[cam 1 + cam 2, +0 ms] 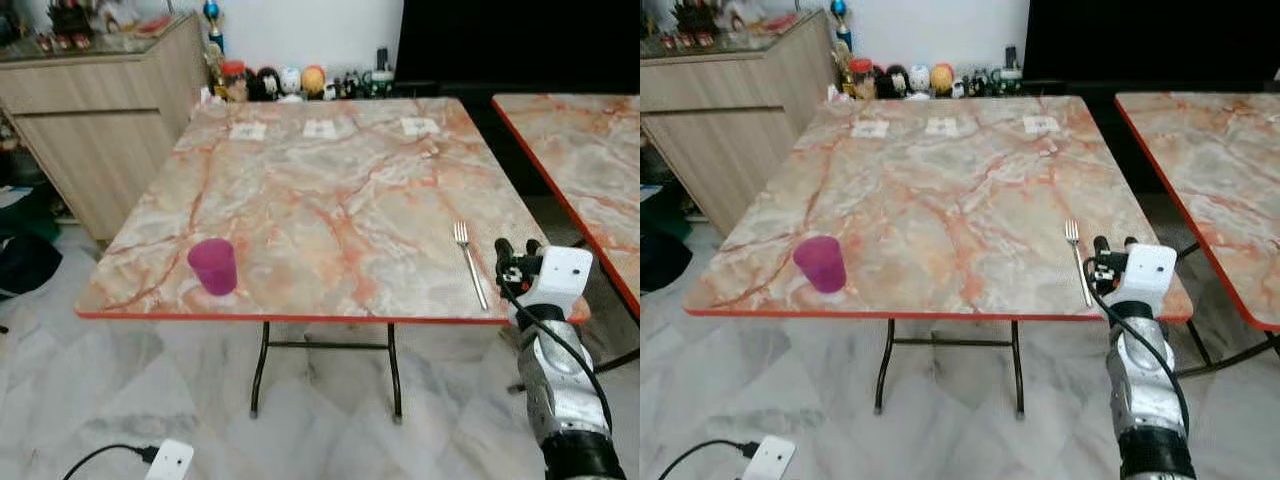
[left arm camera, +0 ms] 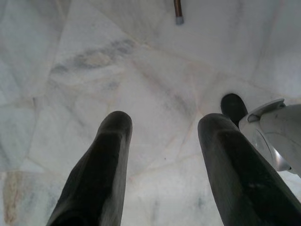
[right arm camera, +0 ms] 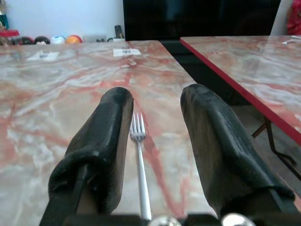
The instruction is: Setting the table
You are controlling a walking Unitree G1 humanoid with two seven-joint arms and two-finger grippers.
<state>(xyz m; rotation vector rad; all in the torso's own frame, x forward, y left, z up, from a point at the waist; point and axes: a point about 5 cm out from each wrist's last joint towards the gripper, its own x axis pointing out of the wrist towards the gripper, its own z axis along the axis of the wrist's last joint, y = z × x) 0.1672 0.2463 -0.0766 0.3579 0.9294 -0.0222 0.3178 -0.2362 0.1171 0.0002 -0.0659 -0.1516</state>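
- The step seems to be the fork's placing: the right gripper (image 3: 155, 117) hangs above the table near the steel fork (image 3: 140, 160), jaws wide and empty.
- The thin, shiny fork lies flat below the jaws on the glossy marble-patterned table (image 1: 330, 200).
- Next it should probably back off without knocking the handle.
- The pink plastic cup (image 1: 213, 266) stands well apart.
- The left gripper (image 2: 162, 165) hangs idle, spread wide, over the pale floor.

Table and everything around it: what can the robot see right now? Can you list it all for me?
marble table: one, pink-orange veined with red edge, centre of the room
second table: one, same marble pattern, on the robot's right
cup: one, magenta, near the front left edge
fork: one, silver, front right, tines pointing away
paper slips: three, white, along the far edge
cabinet: one, light wood, far left
small jars and figures: several, mixed colours, behind the table
left fingers: two, black, apart, over the floor
right fingers: two, black, apart, above the table near the fork
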